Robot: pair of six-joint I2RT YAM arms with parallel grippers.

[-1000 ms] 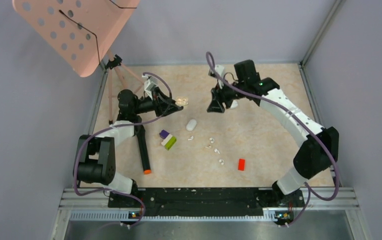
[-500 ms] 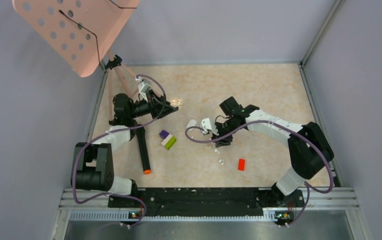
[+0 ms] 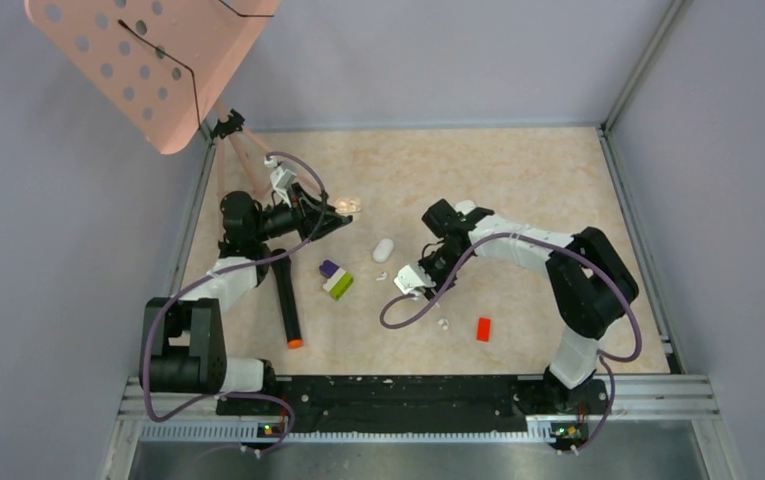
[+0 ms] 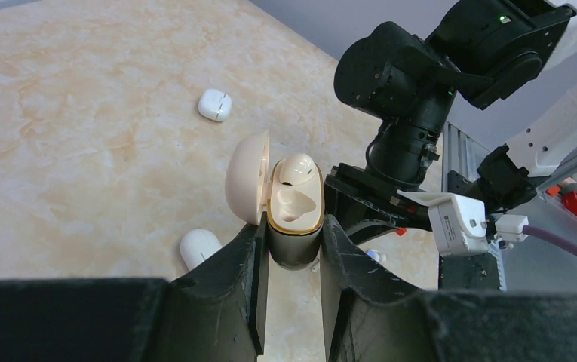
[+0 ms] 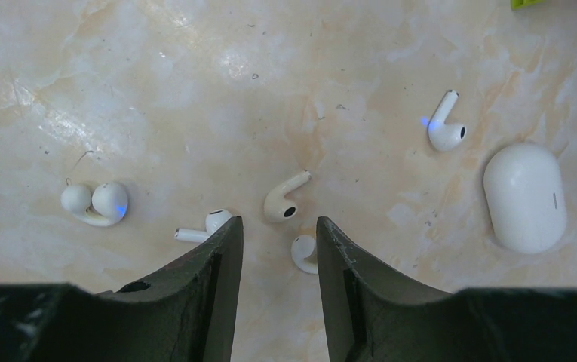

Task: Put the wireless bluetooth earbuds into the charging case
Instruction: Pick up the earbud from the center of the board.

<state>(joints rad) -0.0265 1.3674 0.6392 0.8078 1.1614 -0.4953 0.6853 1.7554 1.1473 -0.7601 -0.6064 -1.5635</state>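
Five small white plastic earbuds lie on the marbled beige tabletop (image 5: pixel 157 75) around the right gripper (image 5: pixel 277 226). A stemmed earbud (image 5: pixel 283 200) sits just beyond the gap between its fingertips. A rounded earbud (image 5: pixel 302 253) is half hidden against the inner edge of one finger. A second stemmed earbud (image 5: pixel 202 228) lies just beside the other finger, and a double-bulbed earbud with a blue light (image 5: pixel 96 204) lies farther out on that same side. A third stemmed earbud with a blue light (image 5: pixel 445 128) is ahead on the opposite side.

There are three cases. A closed white pebble-shaped case (image 5: pixel 526 196) lies out past that last earbud, well apart from the right gripper. A squarer white case (image 4: pixel 214 105) rests far ahead of the left gripper (image 4: pixel 294 226). The third, a cream charging case with a gold rim (image 4: pixel 295 200), is in the left gripper.

The right gripper's fingers stand partly apart, low over the table, with nothing between them. The left gripper is clamped on the cream charging case, which it holds upright off the table with the lid swung open. An earbud is seated in one of the case's wells.

Nearer the arm bases lie one red brick (image 3: pixel 483 328), one purple, white and green block (image 3: pixel 336 280) and one black marker with an orange tip (image 3: pixel 286 300).
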